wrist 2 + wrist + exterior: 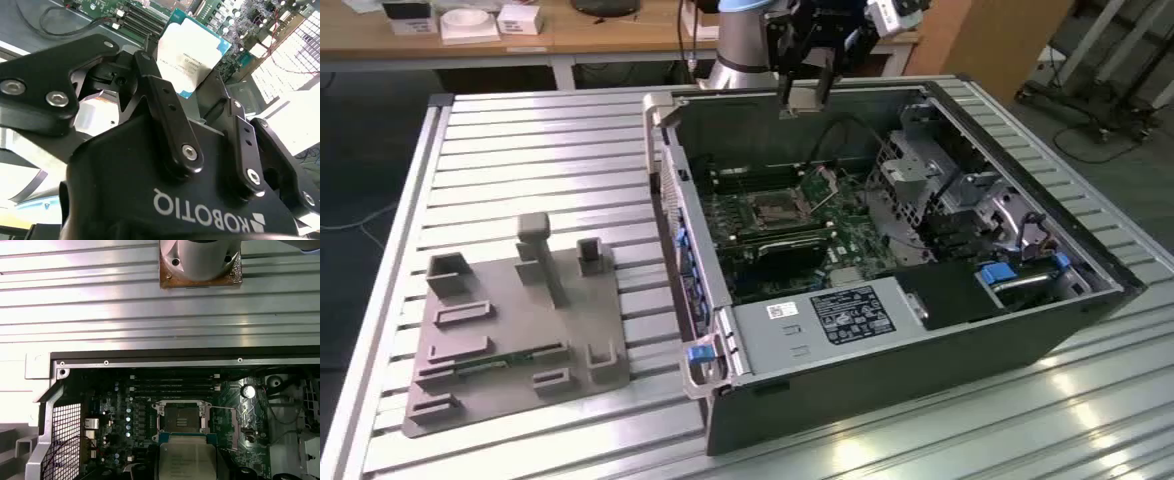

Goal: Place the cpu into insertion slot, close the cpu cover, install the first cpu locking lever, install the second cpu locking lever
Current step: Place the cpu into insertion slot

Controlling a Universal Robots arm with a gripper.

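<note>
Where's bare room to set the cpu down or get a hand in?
The gripper holds the cpu over the far edge of the case. Bare table lies beyond the fixture, up to the case; another bare stretch runs before the case, at the exterior view's right. Inside is crowded: memory slots, cables and a drive cage surround the slot.
</note>
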